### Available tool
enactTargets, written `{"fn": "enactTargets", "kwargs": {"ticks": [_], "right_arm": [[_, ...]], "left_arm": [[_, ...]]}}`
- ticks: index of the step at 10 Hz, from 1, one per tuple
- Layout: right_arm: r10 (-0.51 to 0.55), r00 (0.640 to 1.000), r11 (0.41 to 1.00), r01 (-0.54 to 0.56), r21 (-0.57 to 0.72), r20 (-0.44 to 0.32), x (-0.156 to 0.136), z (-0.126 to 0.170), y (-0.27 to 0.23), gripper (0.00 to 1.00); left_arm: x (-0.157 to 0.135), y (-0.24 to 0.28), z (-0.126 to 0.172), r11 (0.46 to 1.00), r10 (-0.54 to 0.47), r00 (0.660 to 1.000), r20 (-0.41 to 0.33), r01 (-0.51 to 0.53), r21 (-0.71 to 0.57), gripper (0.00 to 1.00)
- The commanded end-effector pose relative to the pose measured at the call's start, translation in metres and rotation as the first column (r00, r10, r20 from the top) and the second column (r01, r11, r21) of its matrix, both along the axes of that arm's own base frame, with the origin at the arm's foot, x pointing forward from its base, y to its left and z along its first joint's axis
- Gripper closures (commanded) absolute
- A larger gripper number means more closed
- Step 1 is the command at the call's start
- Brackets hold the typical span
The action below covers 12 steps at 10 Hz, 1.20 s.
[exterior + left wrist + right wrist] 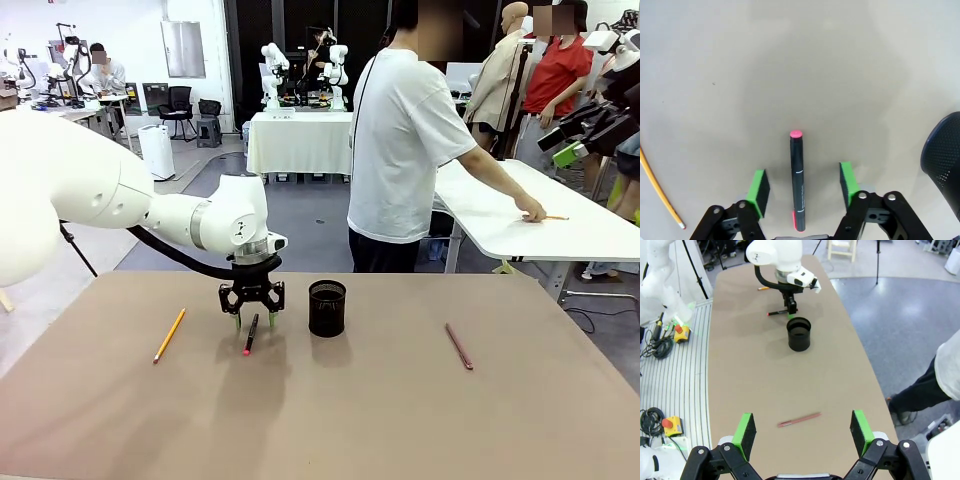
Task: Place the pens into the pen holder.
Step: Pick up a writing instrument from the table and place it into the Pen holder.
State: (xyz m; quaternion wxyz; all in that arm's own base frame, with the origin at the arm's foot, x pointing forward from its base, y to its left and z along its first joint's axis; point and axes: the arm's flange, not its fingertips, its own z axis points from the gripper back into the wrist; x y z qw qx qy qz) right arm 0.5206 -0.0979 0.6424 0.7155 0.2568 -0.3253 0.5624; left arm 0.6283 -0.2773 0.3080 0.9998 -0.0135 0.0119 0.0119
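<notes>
Tan tabletop, pen holder (grey floor)

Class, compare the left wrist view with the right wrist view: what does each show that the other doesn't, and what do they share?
Left wrist: gaps between the left pincer's pads and the black pen. Right wrist: the open right pincer, the brown pen, a person's leg. Both: black pen, holder, pencil.
</notes>
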Motion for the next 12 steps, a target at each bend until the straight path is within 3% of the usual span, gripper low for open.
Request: {"fn": "enactTargets", "kwargs": {"ticks": [1,2,8,9,10,12], "right_arm": [[0.004,1.0,1.0,-0.004,0.004,0.003,-0.002,0.0,0.001,0.0],[0.004,1.0,1.0,-0.004,0.004,0.003,-0.002,0.0,0.001,0.0],[0.004,1.0,1.0,-0.004,0.004,0.003,-0.002,0.0,0.001,0.0],[0.004,1.0,1.0,-0.004,0.004,0.003,-0.002,0.0,0.001,0.0],[0.004,1.0,1.0,-0.004,0.004,0.003,-0.002,0.0,0.001,0.0],[0.004,1.0,1.0,-0.004,0.004,0.003,-0.002,0.0,0.001,0.0]], "left_arm": [[0.005,0.001,0.003,1.0,0.017,1.0,-0.016,-0.017,0.001,0.81],[0.004,0.001,0.003,1.0,0.022,1.0,-0.016,-0.022,0.002,1.0],[-0.001,0.011,0.006,0.999,-0.013,1.0,-0.019,0.014,0.03,1.0],[-0.005,0.014,0.014,0.998,-0.052,0.999,-0.006,0.052,0.047,1.0],[-0.014,0.014,0.027,0.99,-0.143,0.99,-0.011,0.143,-0.014,1.0],[-0.032,0.025,0.075,0.927,-0.353,0.932,0.085,0.36,-0.103,1.0]]}}
